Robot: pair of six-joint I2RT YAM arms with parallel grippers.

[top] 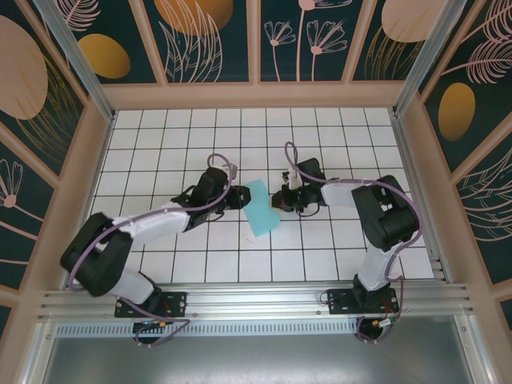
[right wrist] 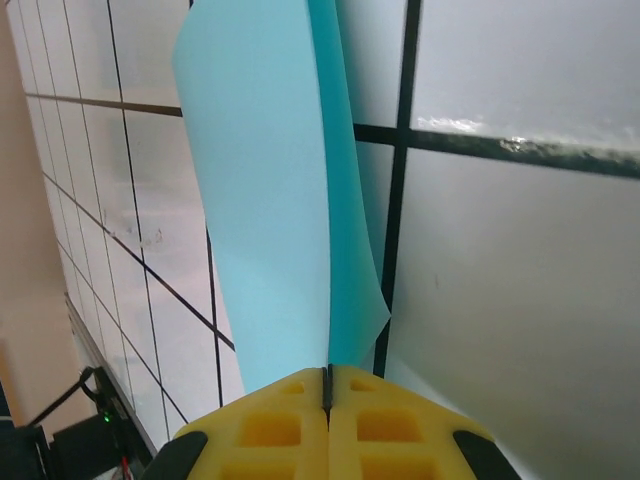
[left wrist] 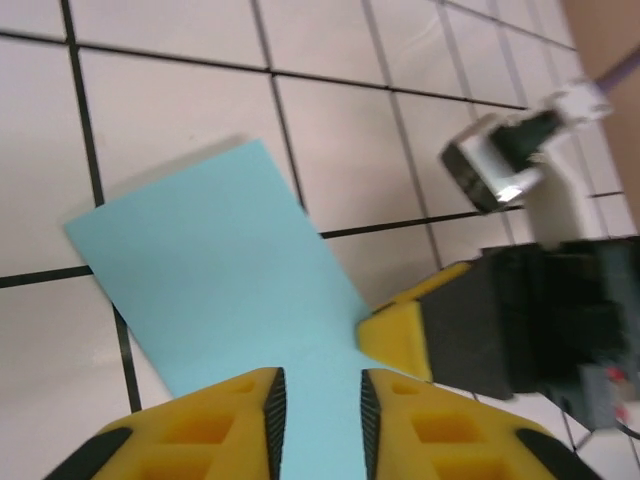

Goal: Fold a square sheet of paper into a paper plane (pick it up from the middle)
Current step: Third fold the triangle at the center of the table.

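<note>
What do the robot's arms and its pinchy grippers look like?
The left arm and right arm are chunky black with white middle sections and looping purple cables. The left gripper and right gripper have bright yellow blocky fingers with square hollows.

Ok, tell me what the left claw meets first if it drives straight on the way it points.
The blue paper sheet, probably: it lies inside the parted left claw and stretches ahead. Beyond it, tiled table. The right claw, shut on the sheet's edge, sits off to one side.
</note>
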